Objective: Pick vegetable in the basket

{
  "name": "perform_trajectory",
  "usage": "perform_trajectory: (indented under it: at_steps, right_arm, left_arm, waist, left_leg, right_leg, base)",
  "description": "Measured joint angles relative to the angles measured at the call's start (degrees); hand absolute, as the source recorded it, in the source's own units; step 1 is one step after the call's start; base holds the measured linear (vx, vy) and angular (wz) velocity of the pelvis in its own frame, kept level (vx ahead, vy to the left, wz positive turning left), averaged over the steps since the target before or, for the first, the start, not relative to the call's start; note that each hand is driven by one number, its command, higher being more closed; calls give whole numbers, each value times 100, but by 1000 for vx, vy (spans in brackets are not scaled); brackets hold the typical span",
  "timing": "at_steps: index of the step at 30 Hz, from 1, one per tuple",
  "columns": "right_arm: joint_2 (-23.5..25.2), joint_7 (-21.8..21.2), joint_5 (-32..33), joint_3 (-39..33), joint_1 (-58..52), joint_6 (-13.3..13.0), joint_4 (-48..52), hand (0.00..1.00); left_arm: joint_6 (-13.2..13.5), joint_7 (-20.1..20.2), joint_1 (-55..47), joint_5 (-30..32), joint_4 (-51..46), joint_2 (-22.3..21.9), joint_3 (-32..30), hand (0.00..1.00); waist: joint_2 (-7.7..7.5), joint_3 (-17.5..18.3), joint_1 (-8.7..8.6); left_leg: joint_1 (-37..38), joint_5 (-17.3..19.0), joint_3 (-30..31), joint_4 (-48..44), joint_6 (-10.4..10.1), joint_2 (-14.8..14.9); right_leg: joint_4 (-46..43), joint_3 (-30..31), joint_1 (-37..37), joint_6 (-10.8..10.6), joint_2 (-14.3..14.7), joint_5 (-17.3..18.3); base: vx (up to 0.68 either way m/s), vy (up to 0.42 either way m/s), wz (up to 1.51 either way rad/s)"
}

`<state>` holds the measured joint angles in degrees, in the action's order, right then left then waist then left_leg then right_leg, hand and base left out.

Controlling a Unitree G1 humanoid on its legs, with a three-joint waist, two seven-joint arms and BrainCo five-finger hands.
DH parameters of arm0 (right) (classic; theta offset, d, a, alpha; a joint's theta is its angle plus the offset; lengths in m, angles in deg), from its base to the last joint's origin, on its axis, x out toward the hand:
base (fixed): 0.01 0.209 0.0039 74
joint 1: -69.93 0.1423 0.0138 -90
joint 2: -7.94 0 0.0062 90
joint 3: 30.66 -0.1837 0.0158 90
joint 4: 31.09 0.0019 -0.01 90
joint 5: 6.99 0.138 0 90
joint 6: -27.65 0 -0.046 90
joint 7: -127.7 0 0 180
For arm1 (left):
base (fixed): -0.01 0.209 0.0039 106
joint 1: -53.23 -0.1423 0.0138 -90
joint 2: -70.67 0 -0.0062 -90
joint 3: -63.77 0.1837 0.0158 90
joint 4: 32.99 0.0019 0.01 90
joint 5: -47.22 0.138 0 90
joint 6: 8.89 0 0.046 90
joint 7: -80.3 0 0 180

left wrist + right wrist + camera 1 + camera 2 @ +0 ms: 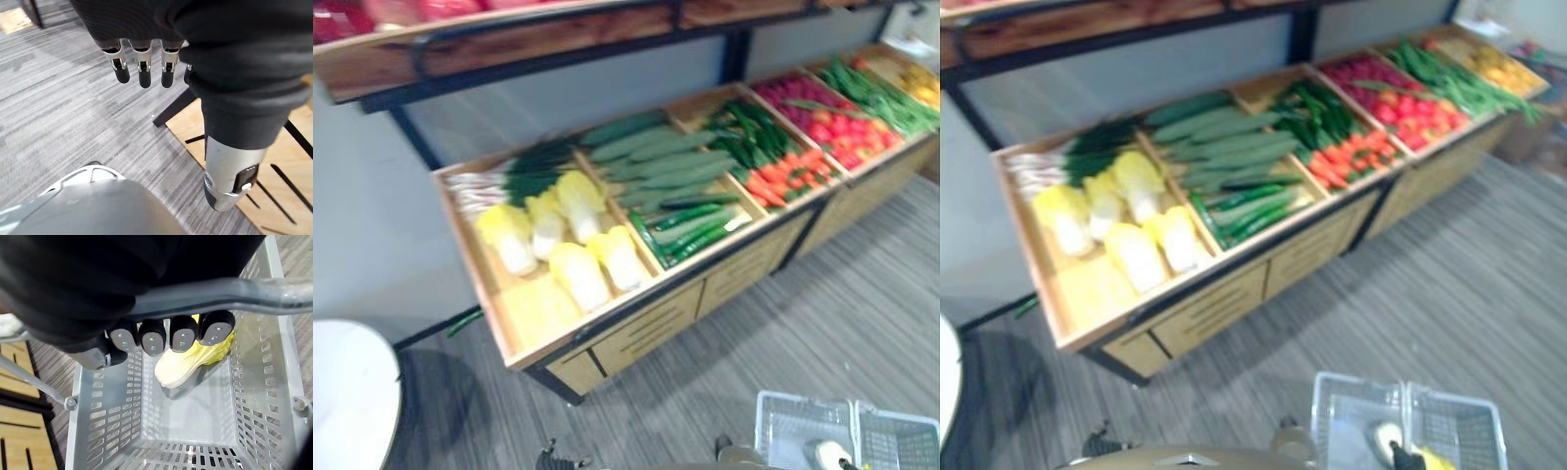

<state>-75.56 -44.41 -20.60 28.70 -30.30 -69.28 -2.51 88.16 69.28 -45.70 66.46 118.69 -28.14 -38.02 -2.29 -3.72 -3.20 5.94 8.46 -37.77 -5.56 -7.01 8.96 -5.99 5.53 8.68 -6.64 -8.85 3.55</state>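
Down at the near right, a pale grey plastic basket (783, 416) hangs just above the grey carpeted floor (842, 313). In the right wrist view we see the right hand (152, 337) curled round the basket's handle (259, 291) — its fingers (183, 339) wrap under the bar and clamp it. Inside the basket, low against its slotted bottom, lies one pale yellow cabbage (178, 369); it touches the bottom and holds nothing else beside it.

Beyond the basket, a long wooden table (646, 328) of bins runs from the near left to the far right. At its left end we see more cabbages (578, 269) of the same kind, with green onions (509, 176) behind them. Next come long pale green gourds (656, 162) with dark cucumbers (690, 227) in front, then green peppers (749, 132) over carrots (783, 176), then tomatoes (847, 127) and green beans (881, 93). A dark-framed wooden shelf (509, 44) spans above the bins.

The left hand (142, 63) hangs over the carpet near the table's wooden base — straight, apart, holding nothing. A white round surface (347, 392) sits at the near left.
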Motion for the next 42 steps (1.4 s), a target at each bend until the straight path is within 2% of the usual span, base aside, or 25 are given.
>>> perform_trajectory:
  at_steps: [1, 2, 5, 7, 8, 9, 10, 12, 14, 17, 18, 19, 20, 22, 24, 26, 29, 31, 32, 33, 34, 37, 38, 40, 42]
  right_arm:
    - [-49, 44, 11, 17, 7, -4, 54, 100]
    - [-83, 61, 19, 58, 41, -5, 30, 100]
    - [-3, 61, 65, 205, -9, 8, -72, 100]
    - [-20, 61, 35, 302, 27, 16, -202, 100]
    - [-33, 67, 7, 323, 61, 14, -197, 100]
    - [-35, 65, 7, 399, 102, -5, -208, 100]
    - [-57, 72, 8, 401, 102, 7, -217, 100]
    - [-119, 100, 10, 394, 205, 124, -256, 100]
    - [-47, 112, 23, 402, 222, 130, -244, 100]
    - [-21, 144, 18, 702, 153, 132, -197, 100]
    - [-40, 148, 12, 880, 159, 128, -138, 100]
    - [-106, 145, -9, 1221, 165, 119, -1, 100]
    - [-126, 146, -14, 1367, 170, 101, 37, 100]
    - [-242, 143, -215, 1626, 262, -58, 59, 100]
    - [-318, 137, -231, 1779, 294, -109, 61, 100]
    - [-351, 134, -251, 1829, 288, -112, 206, 100]
    - [-355, 145, -275, 1951, 234, -108, 506, 100]
    - [-358, 154, -395, 2103, 168, -93, 788, 100]
    - [-360, 158, -408, 2244, 133, -93, 939, 100]
    - [-360, 160, -433, 2269, 129, -94, 995, 100]
    - [-263, 160, -447, 2301, 110, -101, 1168, 100]
    - [-196, 167, -459, 2318, 68, -128, 1432, 100]
    - [-199, 176, -465, 2318, 76, -132, 1448, 100]
    - [-196, 234, -489, 2315, 108, -176, 1483, 100]
    - [-133, 294, -493, 2302, 110, -244, 1381, 100]
  left_arm:
    - [-2, -11, 60, -2, 0, 31, 10, 0]
    - [2, -25, 122, -5, -25, 18, 7, 0]
    - [0, -41, 188, -45, -34, 219, -231, 0]
    - [-7, -45, 167, -146, -71, 224, -525, 0]
    - [-9, -40, 177, -198, -63, 176, -596, 0]
    - [-6, -38, 213, -275, -63, 121, -633, 0]
    - [31, -43, 255, -298, -79, 43, -629, 0]
    - [37, -46, 339, -326, -58, -52, -630, 0]
    - [36, -58, 449, -328, -63, -69, -611, 0]
    - [20, -122, 441, -324, -46, -97, -611, 0]
    - [17, -129, 412, -332, -44, -116, -615, 0]
    - [13, -135, 388, -341, -4, -196, -655, 0]
    - [14, -144, 369, -344, -4, -256, -658, 0]
    - [41, -209, 355, -556, -35, -325, -653, 0]
    - [55, -231, 283, -564, -34, -355, -624, 0]
    - [114, -230, 123, -565, -20, -410, -531, 0]
    - [121, -235, 63, -565, -26, -492, -605, 0]
    - [121, -243, 53, -564, -74, -565, -695, 0]
    - [121, -250, -55, -563, -132, -612, -740, 0]
    - [120, -251, -51, -563, -138, -640, -772, 0]
    - [118, -264, -46, -560, -196, -630, -798, 0]
    - [116, -275, -43, -531, -340, -576, -817, 0]
    - [115, -279, -47, -512, -333, -564, -768, 0]
    - [117, -264, -87, -439, -328, -347, -366, 0]
    - [116, -238, -28, -448, -284, -289, -312, 0]
  waist:
    - [46, -50, -14]
    - [248, -110, -19]
    - [104, -240, -52]
    - [-7, -245, -2]
    - [3, -251, 25]
    - [41, -293, -1]
    - [90, -309, 11]
    - [350, -329, 13]
    - [351, -394, -13]
    - [359, -406, -115]
    - [368, -447, -100]
    - [331, -555, -52]
    - [259, -600, 1]
    - [231, -624, 179]
    - [262, -642, 233]
    - [335, -673, 330]
    - [376, -700, 442]
    - [403, -708, 567]
    - [461, -676, 614]
    - [471, -645, 672]
    - [341, -569, 749]
    - [123, -522, 868]
    - [105, -516, 867]
    - [-6, -517, 763]
    - [-12, -464, 681]
  left_leg:
    - [42, -61, -356, 160, 99, 14]
    - [60, -58, -677, 174, 140, 173]
    - [264, -44, -1359, -31, 147, 460]
    - [350, -42, -1738, -298, 150, 461]
    - [325, -43, -1815, -441, 152, 558]
    - [219, -5, -1849, -926, 198, 746]
    - [224, 50, -1845, -806, 194, 730]
    - [342, 93, -2037, -628, 116, 760]
    - [370, 20, -2187, -821, 41, 840]
    - [330, -17, -2158, -1771, -1, 1345]
    - [303, -71, -2010, -2286, 67, 1612]
    - [8, -397, -1120, -3139, 440, 1867]
    - [-207, -345, -537, -3400, 451, 1820]
    - [-929, 203, 1593, -3686, 171, 873]
    - [-1254, 450, 2301, -3559, 94, 411]
    - [-1593, 519, 2809, -2682, 8, -38]
    - [-1898, 293, 3185, -1226, 163, -261]
    - [-1983, 18, 3590, -587, 154, -225]
    - [-1975, -145, 3516, -641, 122, -133]
    - [-1971, -117, 3424, -710, 223, -144]
    - [-1971, 17, 3163, -728, 298, -190]
    - [-1674, 316, 2719, -733, 546, -433]
    - [-1564, 396, 2673, -737, 570, -478]
    - [-1114, 655, 2601, -757, 634, -651]
    - [-761, 740, 2612, -645, 709, -629]
  right_leg:
    - [148, -584, 62, 393, -155, 99]
    - [-16, -1431, 129, 688, -268, 236]
    - [-1516, -3366, 129, 857, -491, 295]
    - [-1408, -3838, 76, 1025, -371, 81]
    - [-1266, -3896, 68, 1084, -303, 12]
    - [-909, -3893, 11, 1030, -183, -127]
    - [-562, -3739, -11, 954, -7, -177]
    - [-127, -3444, 29, 784, 277, -259]
    - [-115, -3319, 113, 794, 316, -198]
    - [-106, -3174, 58, 870, 527, -42]
    - [-95, -3006, -32, 908, 634, -19]
    - [-42, -2653, -188, 965, 767, 11]
    - [-21, -2525, -205, 990, 778, 28]
    - [40, -1945, -243, 960, 761, 10]
    - [154, -1744, -366, 923, 761, -12]
    - [278, -1511, -508, 857, 788, -52]
    - [310, -1245, -498, 787, 801, -44]
    - [275, -996, -470, 687, 814, 19]
    - [246, -798, -486, 602, 850, 76]
    - [247, -703, -498, 592, 826, 78]
    - [176, -607, -459, 554, 692, 63]
    - [-1671, -648, 25, 196, 270, 690]
    - [-2140, -642, 141, 164, 214, 718]
    - [-3705, -690, 605, -33, -33, 420]
    - [-4297, -763, 692, -128, -107, 157]
  base:
    - [-169, 106, -138]
    - [-120, 79, -126]
    - [26, 1, -111]
    - [131, -64, -139]
    - [106, -138, -162]
    - [32, -122, -133]
    - [-9, -114, -122]
    - [-56, -47, -107]
    - [-81, -45, -57]
    - [-68, -50, -34]
    - [1, -118, -88]
    - [28, -123, -99]
    - [63, -111, -117]
    - [83, -18, -114]
    - [122, 17, -80]
    - [140, 80, -70]
    - [131, 165, -55]
    - [155, 218, -80]
    - [227, 304, -84]
    - [213, 268, -84]
    - [250, 276, -77]
    - [271, 255, -57]
    - [258, 172, -41]
    - [266, 118, -11]
    - [321, 28, 3]
